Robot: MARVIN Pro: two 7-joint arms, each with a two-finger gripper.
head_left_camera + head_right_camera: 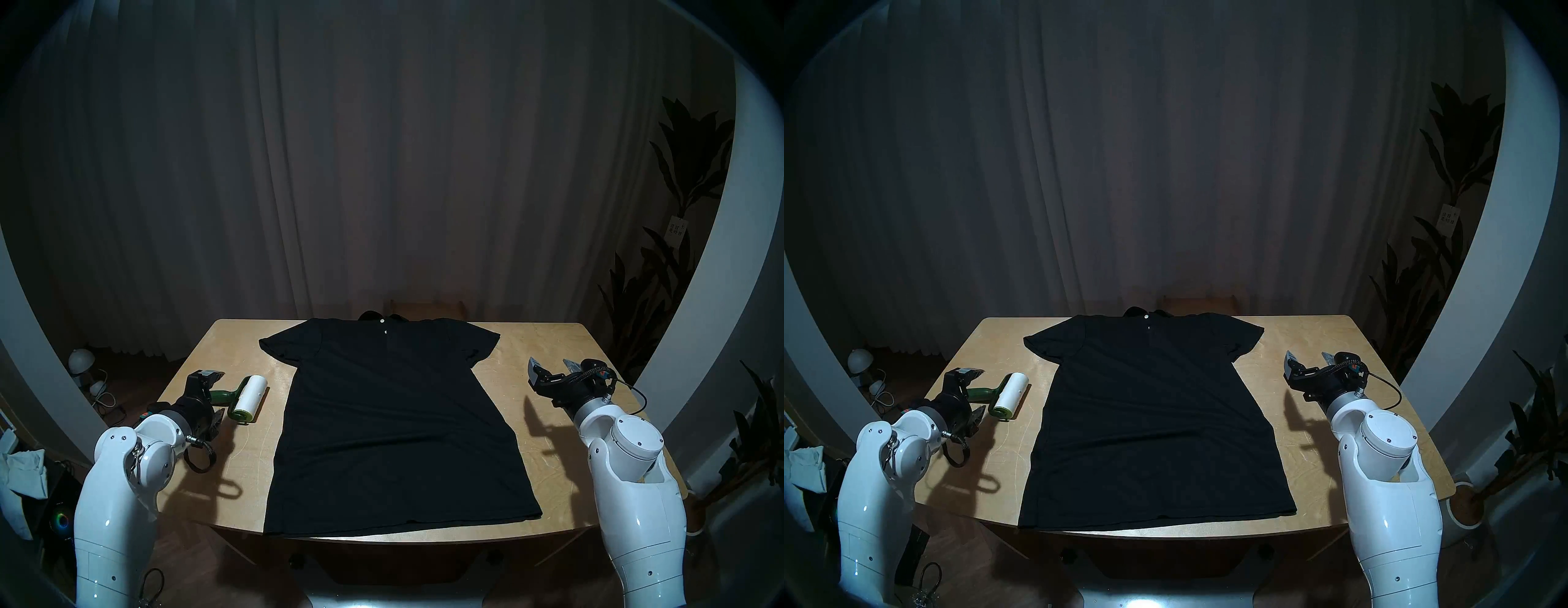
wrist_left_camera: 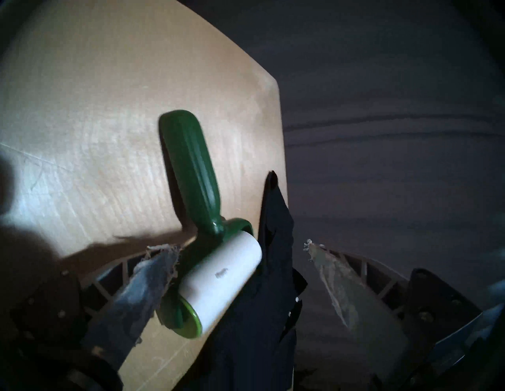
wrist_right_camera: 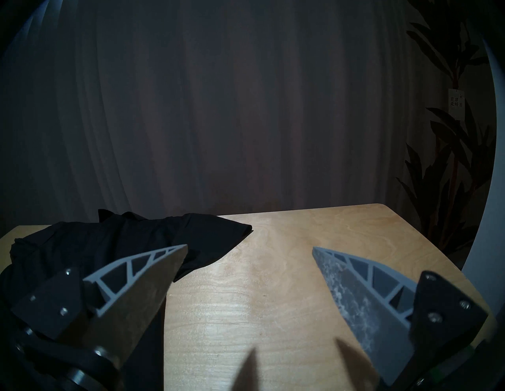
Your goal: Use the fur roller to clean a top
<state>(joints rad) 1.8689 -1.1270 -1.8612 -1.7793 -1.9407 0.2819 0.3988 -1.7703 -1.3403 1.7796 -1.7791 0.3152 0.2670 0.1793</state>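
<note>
The black short-sleeved T-shirt [image 1: 390, 424] lies flat on the middle of the wooden table [image 1: 551, 467], neck at the far edge. The fur roller [image 1: 250, 397], with its white roll and dark green handle, lies on the table left of the shirt, handle pointing left. My left gripper [image 1: 215, 397] is open at the handle's end, one finger on each side and no grip on it. The left wrist view shows the roller [image 2: 218, 281] between the open fingers, beside the shirt's edge [image 2: 273, 300]. My right gripper [image 1: 553, 367] is open and empty above the table, right of the shirt's sleeve [image 3: 136, 240].
A white cloth pile [image 1: 21, 471] sits off the table at the far left. A small lamp [image 1: 80, 361] and cables lie on the floor to the left. Tall plants [image 1: 679, 254] stand at the right. A curtain hangs behind the table.
</note>
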